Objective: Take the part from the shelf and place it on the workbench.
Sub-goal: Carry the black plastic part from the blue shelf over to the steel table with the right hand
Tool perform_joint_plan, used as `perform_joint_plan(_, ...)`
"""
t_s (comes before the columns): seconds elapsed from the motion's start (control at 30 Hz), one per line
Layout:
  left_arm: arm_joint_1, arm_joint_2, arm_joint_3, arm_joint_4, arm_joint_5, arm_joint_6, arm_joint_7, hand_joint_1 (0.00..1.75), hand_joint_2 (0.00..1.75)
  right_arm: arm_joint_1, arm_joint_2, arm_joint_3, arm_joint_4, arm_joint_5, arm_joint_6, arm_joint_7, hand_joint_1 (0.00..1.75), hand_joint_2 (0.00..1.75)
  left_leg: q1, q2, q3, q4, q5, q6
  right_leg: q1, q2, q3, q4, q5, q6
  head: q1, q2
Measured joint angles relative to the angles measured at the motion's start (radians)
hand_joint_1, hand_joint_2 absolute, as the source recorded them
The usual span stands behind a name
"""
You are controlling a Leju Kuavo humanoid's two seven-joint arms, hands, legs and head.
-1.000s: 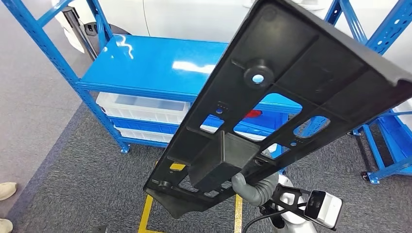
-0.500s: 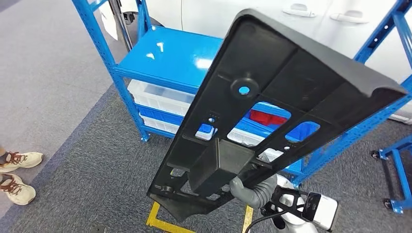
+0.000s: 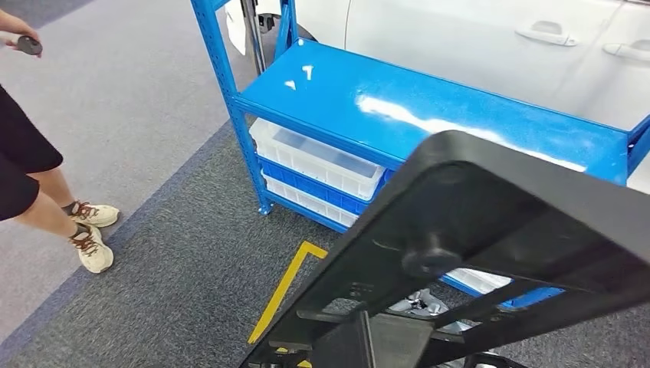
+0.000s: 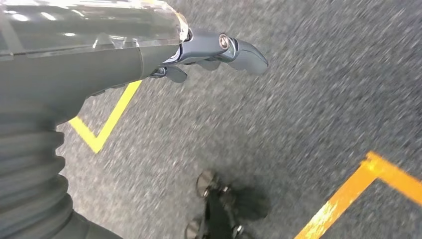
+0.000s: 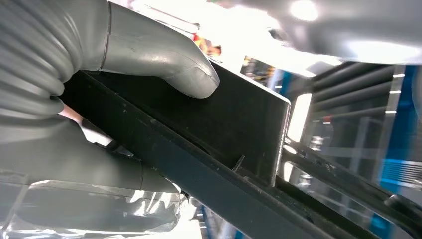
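The part [image 3: 498, 222] is a long black plastic panel with ribs, cut-outs and a box-shaped block on its underside. In the head view it slants across the lower right, close to the camera. In the right wrist view my right hand [image 5: 144, 64] grips the part [image 5: 239, 124] at that block, with the thumb pressed on the block's face. My left hand [image 4: 209, 52] hangs over grey carpet with its fingers apart and holds nothing.
A blue metal shelf [image 3: 429, 107] stands ahead, with white bins [image 3: 314, 157] on its lower level and a white car door [image 3: 498, 38] behind. A person [image 3: 31, 153] stands at the far left. Yellow tape [image 3: 287, 287] marks the carpet.
The camera has swung, so the whole scene has shifted and more of the person has come into view at the left. The part now sits lower and closer in the picture, still held.
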State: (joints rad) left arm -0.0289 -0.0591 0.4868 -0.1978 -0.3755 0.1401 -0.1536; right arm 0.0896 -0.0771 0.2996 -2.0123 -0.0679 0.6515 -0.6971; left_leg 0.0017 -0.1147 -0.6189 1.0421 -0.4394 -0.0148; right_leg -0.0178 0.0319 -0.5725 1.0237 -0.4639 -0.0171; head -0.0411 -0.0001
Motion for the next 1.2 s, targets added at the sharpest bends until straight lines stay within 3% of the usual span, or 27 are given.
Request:
perform_joint_plan(0.03, 0.0, 0.003, 0.0, 0.0, -0.006, -0.01, -0.002, 0.0, 1.75, 0.002, 0.005, -0.005, -0.014, 0.0, -0.001, 0.0, 1.75, 1.75, -0.001, 0.031, -0.017, 0.04, -0.025, -0.006, -0.002, -0.014, 0.003, -0.004, 0.001, -0.004, 0.0, 0.0)
perform_joint_plan(0.1, -0.005, 0.01, -0.002, 0.001, -0.025, -0.033, -0.007, 0.0, 1.75, -0.001, 0.011, -0.017, -0.033, 0.003, -0.022, -0.001, 1.75, 1.75, 0.003, 0.089, -0.077, 0.17, -0.092, -0.018, 0.0, -0.043, 0.005, -0.005, 0.0, -0.009, 0.0, 0.0)
perform_joint_plan(0.13, -0.007, 0.015, -0.003, 0.001, -0.037, -0.048, -0.01, 0.0, 1.75, -0.006, 0.01, -0.022, -0.038, 0.003, -0.041, -0.001, 1.75, 1.75, 0.007, 0.101, -0.104, 0.227, -0.115, -0.022, 0.001, -0.058, 0.005, -0.005, -0.001, -0.009, 0.0, 0.0)
perform_joint_plan(0.17, -0.008, 0.022, -0.006, 0.001, -0.046, -0.063, -0.013, 0.0, 1.75, -0.012, 0.01, -0.027, -0.042, 0.001, -0.059, 0.0, 1.75, 1.75, 0.01, 0.106, -0.115, 0.254, -0.119, -0.025, 0.001, -0.073, 0.005, -0.005, -0.002, -0.009, 0.0, 0.0)
perform_joint_plan(0.2, -0.008, 0.029, -0.008, 0.001, -0.053, -0.076, -0.014, 0.0, 1.75, -0.017, 0.008, -0.031, -0.045, -0.006, -0.072, 0.0, 1.75, 1.75, 0.012, 0.111, -0.105, 0.239, -0.103, -0.027, 0.001, -0.087, 0.006, -0.004, -0.003, -0.008, 0.0, 0.0)
perform_joint_plan(0.27, -0.011, 0.042, -0.013, 0.001, -0.06, -0.09, -0.017, 0.0, 1.75, -0.029, 0.005, -0.041, -0.05, -0.03, -0.075, 0.0, 1.75, 1.75, 0.012, 0.14, -0.032, 0.11, -0.042, -0.023, 0.002, -0.114, 0.01, -0.004, -0.006, -0.003, 0.0, 0.0)
perform_joint_plan(0.33, -0.017, 0.052, -0.015, 0.001, -0.059, -0.095, -0.021, 0.0, 1.75, -0.041, 0.002, -0.054, -0.051, -0.052, -0.056, 0.0, 1.75, 1.75, 0.004, 0.181, 0.031, -0.005, -0.006, -0.008, 0.006, -0.135, 0.016, -0.004, -0.01, 0.005, 0.0, 0.0)
perform_joint_plan(0.37, -0.02, 0.056, -0.015, 0.001, -0.057, -0.097, -0.026, 0.0, 1.75, -0.05, 0.001, -0.061, -0.05, -0.06, -0.041, 0.0, 1.75, 1.75, 0.0, 0.19, 0.041, -0.029, -0.002, 0.0, 0.007, -0.145, 0.018, -0.005, -0.011, 0.01, 0.0, 0.0)
perform_joint_plan(0.43, -0.021, 0.062, -0.015, 0.001, -0.055, -0.101, -0.036, 0.0, 1.75, -0.067, 0.001, -0.074, -0.042, -0.069, -0.012, 0.0, 1.75, 1.75, -0.004, 0.17, 0.037, -0.035, -0.001, 0.015, 0.007, -0.162, 0.022, -0.008, -0.012, 0.021, 0.0, 0.0)
perform_joint_plan(0.5, -0.018, 0.064, -0.014, 0.001, -0.053, -0.104, -0.04, 0.0, 1.75, -0.077, 0.004, -0.085, -0.029, -0.066, 0.007, 0.0, 1.75, 1.75, 0.0, 0.147, 0.043, -0.047, 0.008, 0.026, 0.004, -0.13, 0.021, 0.008, -0.028, 0.031, 0.0, 0.0)
perform_joint_plan(0.57, -0.02, 0.062, -0.013, 0.001, -0.052, -0.107, -0.036, 0.0, 1.75, -0.075, 0.013, -0.091, -0.014, -0.053, 0.011, 0.001, 1.75, 1.75, 0.004, 0.122, 0.047, -0.055, 0.016, 0.036, 0.002, -0.067, -0.018, 0.098, -0.083, 0.034, 0.0, 0.0)
perform_joint_plan(0.6, -0.022, 0.061, -0.011, 0.001, -0.052, -0.108, -0.033, 0.0, 1.75, -0.071, 0.019, -0.093, -0.007, -0.043, 0.009, 0.001, 1.75, 1.75, 0.003, 0.109, 0.046, -0.055, 0.018, 0.039, 0.003, -0.048, -0.051, 0.166, -0.116, 0.032, 0.0, 0.0)
perform_joint_plan(0.63, -0.023, 0.059, -0.01, 0.001, -0.053, -0.109, -0.029, 0.0, 1.75, -0.066, 0.026, -0.093, 0.0, -0.032, 0.005, 0.001, 1.75, 1.75, 0.002, 0.093, 0.044, -0.054, 0.018, 0.04, 0.003, -0.04, -0.083, 0.229, -0.139, 0.031, 0.0, 0.0)
perform_joint_plan(0.67, -0.022, 0.057, -0.009, 0.001, -0.054, -0.111, -0.026, 0.0, 1.75, -0.063, 0.034, -0.093, 0.008, -0.022, 0.0, 0.002, 1.75, 1.75, 0.001, 0.077, 0.043, -0.052, 0.018, 0.04, 0.004, -0.037, -0.104, 0.266, -0.144, 0.031, 0.0, 0.0)
perform_joint_plan(0.7, -0.02, 0.055, -0.008, 0.001, -0.056, -0.113, -0.023, 0.0, 1.75, -0.061, 0.041, -0.093, 0.015, -0.013, -0.008, 0.002, 1.75, 1.75, 0.0, 0.061, 0.043, -0.049, 0.017, 0.04, 0.004, -0.036, -0.108, 0.266, -0.128, 0.03, 0.0, 0.0)
perform_joint_plan(0.73, -0.018, 0.053, -0.006, 0.001, -0.059, -0.116, -0.021, 0.0, 1.75, -0.062, 0.049, -0.092, 0.021, -0.006, -0.021, 0.002, 1.75, 1.75, 0.0, 0.044, 0.043, -0.046, 0.016, 0.039, 0.003, -0.032, -0.094, 0.228, -0.096, 0.029, 0.0, 0.0)
perform_joint_plan(0.77, -0.017, 0.05, -0.005, 0.001, -0.063, -0.12, -0.019, 0.0, 1.75, -0.065, 0.055, -0.09, 0.027, 0.002, -0.04, 0.002, 1.75, 1.75, 0.001, 0.028, 0.042, -0.04, 0.014, 0.036, 0.0, -0.017, -0.067, 0.162, -0.054, 0.028, 0.0, 0.0)
perform_joint_plan(0.83, -0.019, 0.044, -0.005, 0.001, -0.076, -0.129, -0.018, 0.0, 1.75, -0.074, 0.064, -0.079, 0.036, 0.014, -0.091, 0.002, 1.75, 1.75, 0.001, 0.0, 0.033, -0.025, 0.008, 0.027, -0.006, 0.03, -0.022, 0.049, -0.009, 0.029, 0.0, 0.0)
perform_joint_plan(0.9, -0.019, 0.041, -0.005, 0.001, -0.09, -0.139, -0.017, 0.0, 1.75, -0.082, 0.067, -0.063, 0.042, 0.022, -0.146, 0.002, 1.75, 1.75, 0.004, -0.023, 0.02, -0.017, 0.008, 0.016, -0.005, 0.048, -0.013, 0.018, -0.007, 0.027, 0.0, 0.0)
perform_joint_plan(0.93, -0.018, 0.04, -0.005, 0.001, -0.096, -0.144, -0.015, 0.0, 1.75, -0.087, 0.068, -0.054, 0.045, 0.022, -0.167, 0.002, 1.75, 1.75, 0.007, -0.035, 0.015, -0.018, 0.009, 0.009, -0.003, 0.036, -0.013, 0.017, -0.005, 0.022, 0.0, 0.0)
perform_joint_plan(0.97, -0.015, 0.038, -0.006, 0.001, -0.099, -0.147, -0.012, 0.0, 1.75, -0.094, 0.069, -0.044, 0.048, 0.018, -0.181, 0.002, 1.75, 1.75, 0.009, -0.035, 0.013, -0.017, 0.009, 0.003, -0.002, 0.023, -0.011, 0.014, -0.003, 0.016, 0.0, 0.0)
perform_joint_plan(1.0, -0.014, 0.036, -0.006, 0.001, -0.101, -0.15, -0.009, 0.0, 1.75, -0.103, 0.07, -0.033, 0.052, 0.013, -0.187, 0.002, 1.75, 1.75, 0.009, -0.016, 0.007, -0.006, 0.003, -0.003, -0.003, 0.011, -0.007, 0.009, -0.002, 0.009, 0.0, 0.0)
perform_joint_plan(1.03, -0.014, 0.035, -0.007, 0.001, -0.102, -0.152, -0.005, 0.0, 1.75, -0.113, 0.071, -0.021, 0.055, 0.006, -0.189, 0.002, 1.75, 1.75, 0.008, 0.014, -0.006, 0.023, -0.014, -0.008, -0.004, -0.003, -0.003, 0.005, -0.001, 0.003, 0.0, 0.0)
perform_joint_plan(1.1, -0.02, 0.033, -0.007, 0.001, -0.099, -0.153, 0.003, 0.0, 1.75, -0.129, 0.073, -0.002, 0.063, -0.004, -0.189, 0.002, 1.75, 1.75, 0.008, 0.081, -0.062, 0.135, -0.069, -0.018, 0.0, -0.034, 0.002, 0.001, -0.003, -0.005, -0.001, 0.0)
perform_joint_plan(1.17, -0.023, 0.033, -0.006, 0.001, -0.096, -0.153, 0.018, 0.0, 1.75, -0.142, 0.074, 0.017, 0.073, -0.011, -0.189, 0.003, 1.75, 1.75, 0.011, 0.104, -0.119, 0.243, -0.107, -0.024, 0.003, -0.066, 0.003, 0.002, -0.006, -0.007, 0.0, 0.0)
perform_joint_plan(1.2, -0.021, 0.033, -0.005, 0.001, -0.094, -0.154, 0.027, 0.0, 1.75, -0.148, 0.074, 0.025, 0.078, -0.015, -0.189, 0.003, 1.75, 1.75, 0.012, 0.107, -0.123, 0.25, -0.101, -0.024, 0.004, -0.081, 0.004, 0.002, -0.008, -0.007, 0.0, 0.0)
